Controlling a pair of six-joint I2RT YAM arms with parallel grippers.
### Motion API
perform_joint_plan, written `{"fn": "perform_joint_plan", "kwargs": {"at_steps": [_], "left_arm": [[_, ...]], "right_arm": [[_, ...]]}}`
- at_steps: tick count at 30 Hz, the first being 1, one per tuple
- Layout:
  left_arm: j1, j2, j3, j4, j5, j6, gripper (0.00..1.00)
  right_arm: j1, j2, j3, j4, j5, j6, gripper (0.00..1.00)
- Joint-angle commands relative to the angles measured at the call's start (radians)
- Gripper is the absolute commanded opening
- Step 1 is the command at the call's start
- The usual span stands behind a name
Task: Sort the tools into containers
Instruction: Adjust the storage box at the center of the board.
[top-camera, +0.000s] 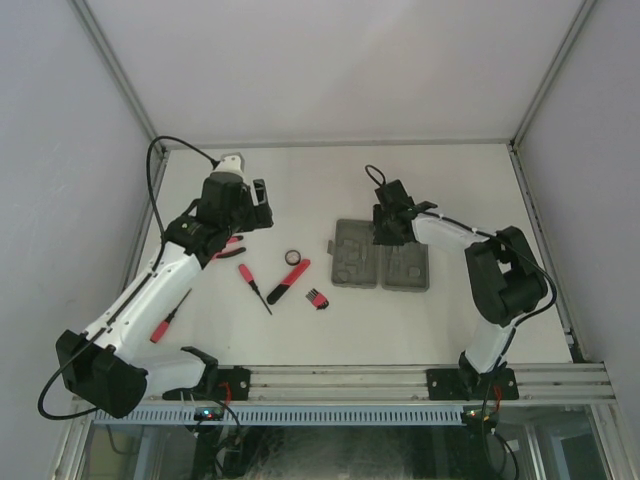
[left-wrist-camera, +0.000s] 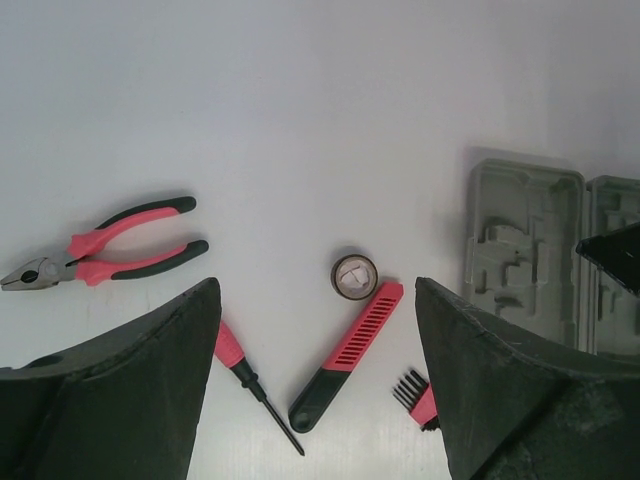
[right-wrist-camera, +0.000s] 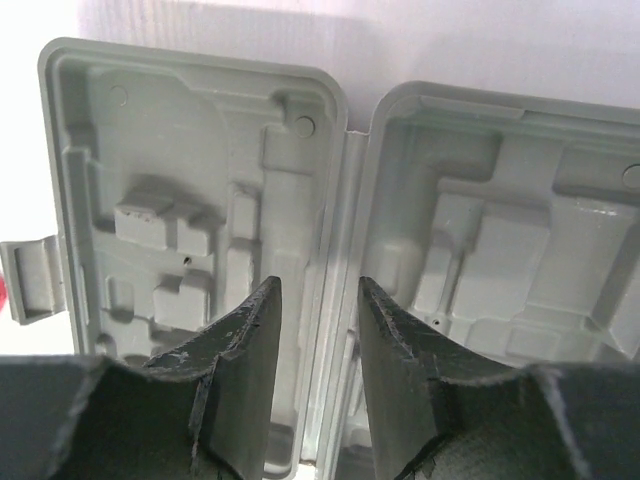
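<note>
Hidden or cut off, first. Pliers (left-wrist-camera: 110, 245): plain in the left wrist view, half covered by the left arm (top-camera: 150, 290) from above. Small screwdriver (left-wrist-camera: 250, 383): top of the red handle lost behind one finger of the left pincer (left-wrist-camera: 315, 283). Hex key set (left-wrist-camera: 415, 395): only black key tips and a sliver of red showing past the other finger. Grey case (top-camera: 352, 262): far half clipped by the frame edge in the left wrist view, near ends of both halves blocked by the right pincer (right-wrist-camera: 318, 285) in its own view. Second red-handled tool (top-camera: 165, 322): just beside the left forearm, dark shaft hard to make out. Left pincer: above the tools, fingers wide apart, holding nothing. Right pincer: over the case's hinge line, one finger above each half, gap narrow, nothing seen clamped; contact with the plastic not determinable. Location of task items: case open flat, right of centre, moulded recesses facing up; black ring (left-wrist-camera: 354, 260), ribbed red-black tool (left-wrist-camera: 355, 330), screwdriver and hex key set grouped just left of the case; pliers farther left; all tools on the desk (top-camera: 450, 180), outside the case. Surface: white, matte, evenly lit. Room: pale walls (top-camera: 300, 60) on three sides, metal posts (top-camera: 115, 70) at the far corners, aluminium rail (top-camera: 400, 380) along the near edge, carrying both arm bases.
</note>
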Motion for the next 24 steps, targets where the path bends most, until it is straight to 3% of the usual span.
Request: {"fn": "perform_joint_plan", "kwargs": {"at_steps": [1, 24], "left_arm": [[0.007, -0.022, -0.023, 0.012, 0.012, -0.01, 0.82], [0.028, 0.001, -0.07, -0.03, -0.062, -0.076, 0.77]], "right_arm": [[0.009, 0.021, 0.054, -0.037, 0.044, -0.017, 0.36], [0.015, 0.161, 0.193, -0.018, 0.017, -0.101, 0.27]]}}
